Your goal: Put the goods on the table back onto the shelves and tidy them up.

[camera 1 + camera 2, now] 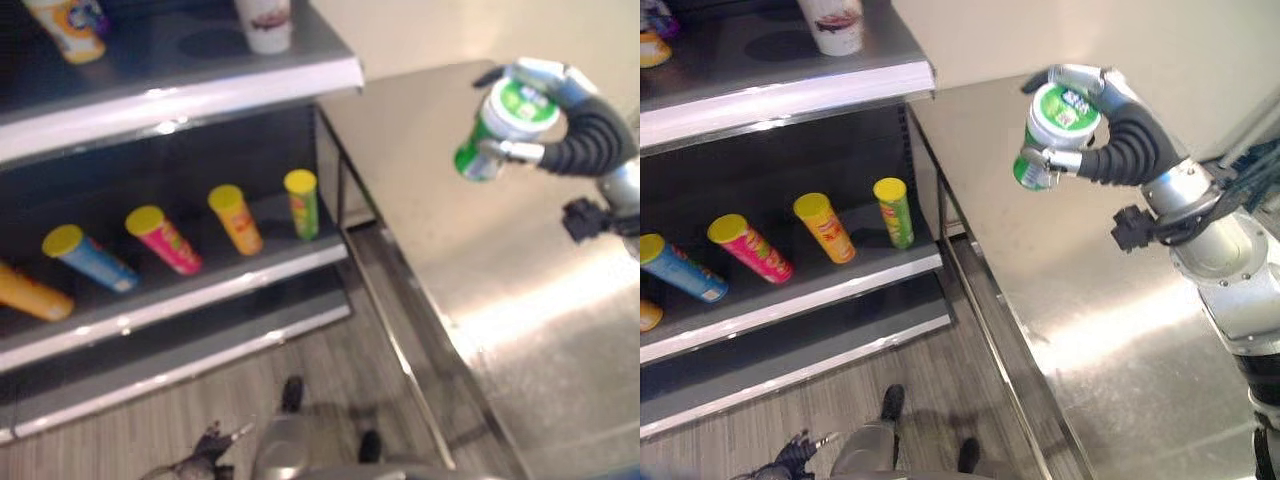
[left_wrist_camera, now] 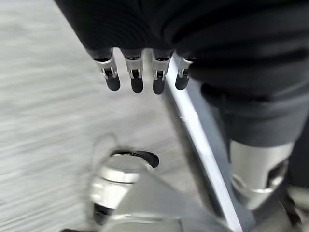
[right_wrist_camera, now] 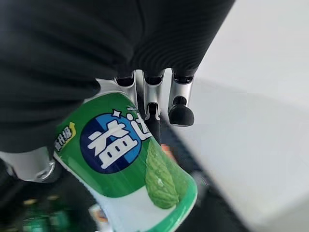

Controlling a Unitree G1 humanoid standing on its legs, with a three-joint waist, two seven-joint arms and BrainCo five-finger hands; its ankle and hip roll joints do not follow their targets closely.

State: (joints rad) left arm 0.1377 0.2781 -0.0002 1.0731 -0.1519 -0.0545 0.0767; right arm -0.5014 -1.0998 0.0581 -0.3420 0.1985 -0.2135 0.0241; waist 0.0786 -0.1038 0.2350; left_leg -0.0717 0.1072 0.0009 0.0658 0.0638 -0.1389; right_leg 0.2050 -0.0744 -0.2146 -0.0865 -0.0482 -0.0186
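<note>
The R hand point(image 1: 1110, 135) is seen w/ a dark ribbed cover over its back and wrist, the ribs running crosswise like a bellows. Silver fingers point(image 3: 179, 99) are tipped in rounded black pads. A small black blocky fitting point(image 1: 1130, 228) is mounted just behind the wrist. The R forearm point(image 1: 1225, 255) is finished in glossy silver-grey – rounded shells, split by ring-shaped seams. The L hand point(image 2: 203, 43) is covered the same way – dark ribbed sleeve, silver fingers point(image 2: 136, 77) w/ small metal brackets and black tips.
</note>
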